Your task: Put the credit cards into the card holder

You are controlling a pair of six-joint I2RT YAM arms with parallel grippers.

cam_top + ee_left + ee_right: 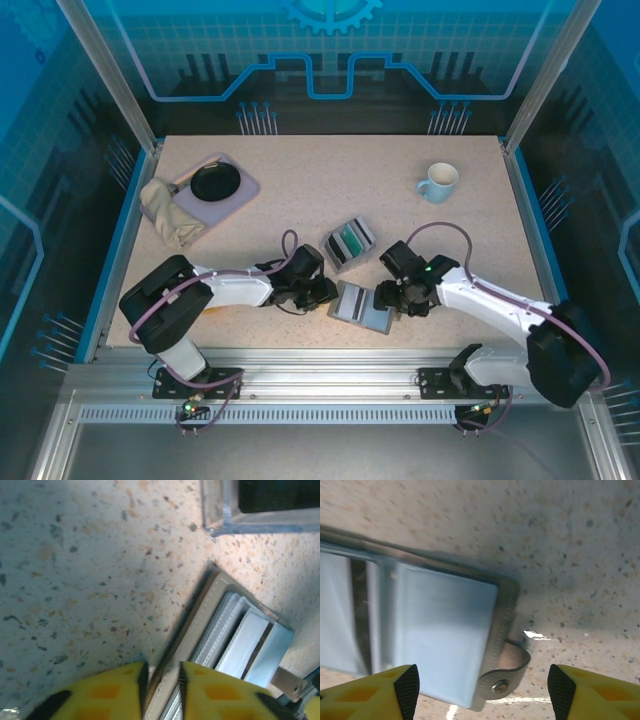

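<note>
The card holder lies open, credit cards not yet inside; left tool narrow astride its edge, right tool wide.

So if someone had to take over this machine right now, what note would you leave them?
Left claw: fingers barely apart astride the card holder edge; unclear whether it pinches.
Right claw: open wide over the holder's strap end.
The holder lies unfolded on the table between both claws, pale-blue pockets up.
Credit cards: teal ones stand in the clear slotted box beyond the holder.
Done: holder opened. Left: the cards seen have yet to go in.
</note>
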